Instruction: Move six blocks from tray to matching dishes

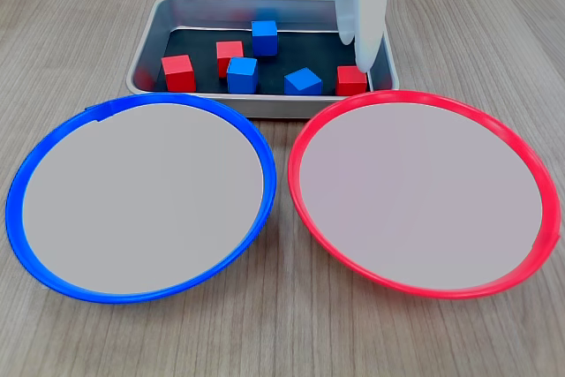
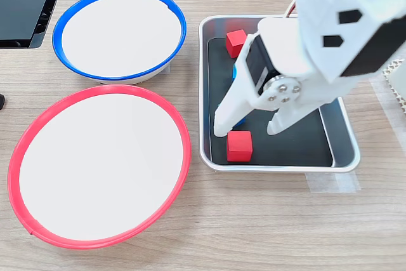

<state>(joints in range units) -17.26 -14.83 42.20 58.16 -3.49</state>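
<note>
Above the tray [image 2: 279, 162], open pincer [image 2: 247, 130] over unlabelled red block [image 2: 239, 146]

The arm was white plastic throughout, with smooth, rounded housings. In the second exterior view a black servo body sat behind a round grey metal hub ringed with small silvery screw heads. Small black patches marked the upper shell, which bore a larger black panel at its three o'clock edge. The claw [image 2: 248, 130] ended in two tapered white fingers [image 2: 223, 125]. Red wiring showed at twelve o'clock.
</note>
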